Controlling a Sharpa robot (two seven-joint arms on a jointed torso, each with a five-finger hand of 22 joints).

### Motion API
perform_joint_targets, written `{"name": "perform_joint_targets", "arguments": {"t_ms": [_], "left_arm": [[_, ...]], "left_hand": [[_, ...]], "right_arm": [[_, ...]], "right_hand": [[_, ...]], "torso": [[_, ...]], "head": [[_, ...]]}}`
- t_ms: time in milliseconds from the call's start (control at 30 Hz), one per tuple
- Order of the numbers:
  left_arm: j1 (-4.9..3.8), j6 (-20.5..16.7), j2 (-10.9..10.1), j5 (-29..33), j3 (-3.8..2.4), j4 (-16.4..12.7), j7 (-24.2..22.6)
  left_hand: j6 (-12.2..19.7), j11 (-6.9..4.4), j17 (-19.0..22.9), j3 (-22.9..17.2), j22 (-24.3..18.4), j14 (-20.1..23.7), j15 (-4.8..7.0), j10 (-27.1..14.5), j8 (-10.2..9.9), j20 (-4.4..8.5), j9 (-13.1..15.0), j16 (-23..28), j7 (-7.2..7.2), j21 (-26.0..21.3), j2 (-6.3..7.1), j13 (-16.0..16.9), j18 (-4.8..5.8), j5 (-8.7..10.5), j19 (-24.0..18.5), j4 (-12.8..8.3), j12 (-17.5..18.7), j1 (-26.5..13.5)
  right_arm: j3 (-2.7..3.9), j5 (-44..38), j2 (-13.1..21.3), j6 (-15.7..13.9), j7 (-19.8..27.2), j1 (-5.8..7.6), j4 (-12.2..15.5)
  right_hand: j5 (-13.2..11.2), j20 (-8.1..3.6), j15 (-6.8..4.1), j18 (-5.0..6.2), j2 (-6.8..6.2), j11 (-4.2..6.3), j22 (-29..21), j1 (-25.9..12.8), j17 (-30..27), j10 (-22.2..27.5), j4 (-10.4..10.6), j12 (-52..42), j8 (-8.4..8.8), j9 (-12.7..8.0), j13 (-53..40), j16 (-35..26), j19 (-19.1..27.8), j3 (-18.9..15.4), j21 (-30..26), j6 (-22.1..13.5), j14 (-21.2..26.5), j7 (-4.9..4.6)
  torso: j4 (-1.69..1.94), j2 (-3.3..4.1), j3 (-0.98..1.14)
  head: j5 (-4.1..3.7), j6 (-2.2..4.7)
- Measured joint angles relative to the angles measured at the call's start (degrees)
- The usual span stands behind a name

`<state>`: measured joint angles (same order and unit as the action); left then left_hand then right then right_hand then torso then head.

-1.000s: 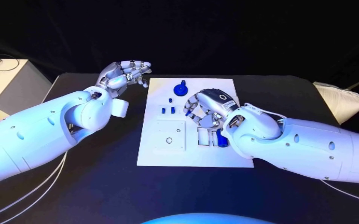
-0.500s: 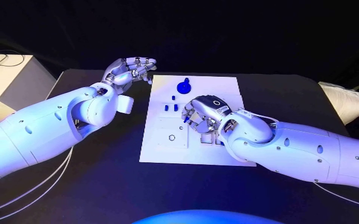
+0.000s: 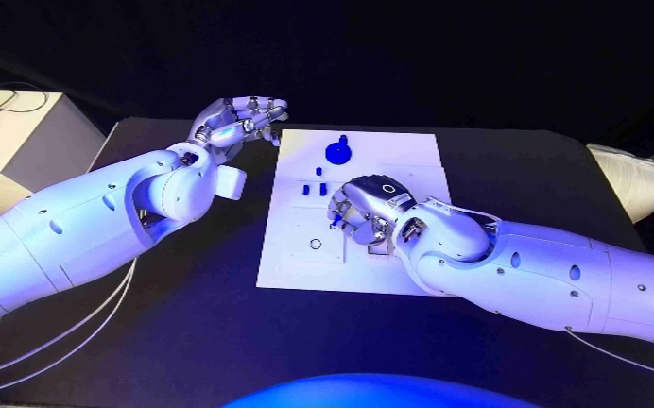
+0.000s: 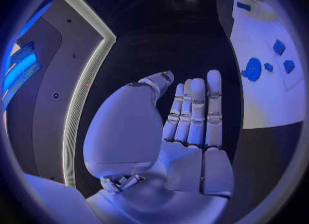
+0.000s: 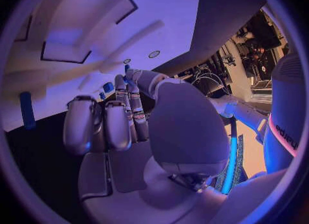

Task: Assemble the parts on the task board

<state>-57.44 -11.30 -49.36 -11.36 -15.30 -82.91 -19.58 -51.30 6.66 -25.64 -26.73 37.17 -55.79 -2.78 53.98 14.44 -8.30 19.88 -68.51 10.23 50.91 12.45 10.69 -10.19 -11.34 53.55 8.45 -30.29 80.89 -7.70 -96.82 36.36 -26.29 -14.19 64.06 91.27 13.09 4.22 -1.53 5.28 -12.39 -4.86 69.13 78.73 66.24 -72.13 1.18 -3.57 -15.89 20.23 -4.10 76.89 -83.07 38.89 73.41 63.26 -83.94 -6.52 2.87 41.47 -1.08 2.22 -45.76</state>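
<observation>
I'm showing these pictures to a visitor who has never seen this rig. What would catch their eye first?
The white task board in the middle of the black table, dotted with small blue parts, the largest being a round blue piece near its far edge. The right hand hangs over the board's middle, fingers curled, while the left hand is raised beside the board's far left corner.

No text, label, brand or number can be read with confidence; a pink-edged marking on the white casing at the right edge of the right wrist view looks like lettering, but it is too bent and small to make out
</observation>
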Motion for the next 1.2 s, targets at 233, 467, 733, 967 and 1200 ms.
{"name": "perform_joint_targets", "arguments": {"t_ms": [233,467,733,967,1200], "left_arm": [[0.00,0.00,-0.06,0.03,0.00,-0.04,0.15],[0.00,0.02,-0.10,0.05,0.00,-0.07,0.29],[0.00,0.02,-0.18,0.06,0.00,-0.12,0.39],[0.00,0.03,-0.22,0.08,0.00,-0.17,0.47],[0.00,0.03,-0.33,0.10,0.00,-0.21,0.54]], "left_hand": [[0.00,0.00,0.00,0.00,-0.06,0.00,0.00,0.00,0.00,0.00,0.00,0.00,0.00,0.00,0.00,-0.07,0.00,0.00,0.00,0.00,0.00,0.00],[0.00,0.00,0.00,0.17,-0.06,0.00,0.00,0.00,0.00,0.00,0.00,0.00,0.00,0.00,0.00,-0.07,0.00,0.00,0.00,0.17,0.00,0.00],[0.00,0.00,-0.01,0.17,-0.05,0.00,0.00,0.00,0.00,0.00,0.00,0.00,0.00,0.00,0.00,-0.11,0.00,0.00,0.00,0.17,0.00,0.00],[0.00,0.00,-0.01,0.17,-0.05,0.00,0.00,0.00,0.00,0.00,0.00,0.00,0.00,0.00,0.00,-0.11,0.00,0.00,0.00,0.17,0.00,0.00],[0.00,0.00,-0.01,0.17,-0.05,0.00,0.00,0.00,0.00,0.00,0.00,0.00,0.00,0.00,0.00,-0.11,0.00,0.00,0.00,0.16,0.00,0.00]], "right_arm": [[-0.06,-0.48,-0.32,0.41,-0.39,-0.05,-0.36],[-0.11,-1.00,-0.65,0.71,-0.77,-0.07,-0.56],[-0.13,-1.35,-1.04,0.80,-0.92,-0.07,-1.17],[-0.11,-1.55,-1.38,0.84,-0.93,-0.05,-1.49],[-0.12,-1.70,-1.50,1.54,-0.88,0.07,-1.52]], "right_hand": [[-0.01,0.00,0.00,0.00,0.01,0.00,0.00,0.01,0.00,0.00,0.00,0.01,0.00,0.03,-0.02,0.00,0.00,0.00,0.00,0.00,0.00,0.00],[-0.04,0.00,0.00,0.00,0.02,0.00,0.00,0.02,0.00,0.00,0.01,0.03,0.01,0.02,-0.04,0.00,0.00,-0.01,0.00,-0.01,0.00,0.00],[-0.14,0.00,0.00,0.00,0.16,0.00,0.00,0.17,0.00,0.00,0.01,0.18,0.02,0.01,-0.04,0.00,0.00,-0.01,0.00,-0.02,0.00,0.01],[-0.15,0.00,0.00,0.00,0.17,0.00,0.00,0.17,0.00,0.00,0.01,0.25,0.06,-0.01,-0.04,0.00,0.00,-0.01,0.00,-0.10,0.00,0.09],[0.13,0.00,0.00,0.00,0.17,0.00,0.07,0.16,-0.17,0.00,-0.16,0.22,0.07,0.21,-0.04,0.00,0.00,0.16,0.00,-0.11,0.00,0.10]], "torso": [[-0.10,-0.03,0.00],[-0.03,-0.03,-0.02],[-0.06,-0.04,-0.01],[-0.04,-0.03,-0.02],[-0.07,-0.03,-0.02]], "head": [[0.29,-0.09],[0.32,-0.29],[0.43,-0.39],[0.51,-0.60],[0.60,-0.97]]}}
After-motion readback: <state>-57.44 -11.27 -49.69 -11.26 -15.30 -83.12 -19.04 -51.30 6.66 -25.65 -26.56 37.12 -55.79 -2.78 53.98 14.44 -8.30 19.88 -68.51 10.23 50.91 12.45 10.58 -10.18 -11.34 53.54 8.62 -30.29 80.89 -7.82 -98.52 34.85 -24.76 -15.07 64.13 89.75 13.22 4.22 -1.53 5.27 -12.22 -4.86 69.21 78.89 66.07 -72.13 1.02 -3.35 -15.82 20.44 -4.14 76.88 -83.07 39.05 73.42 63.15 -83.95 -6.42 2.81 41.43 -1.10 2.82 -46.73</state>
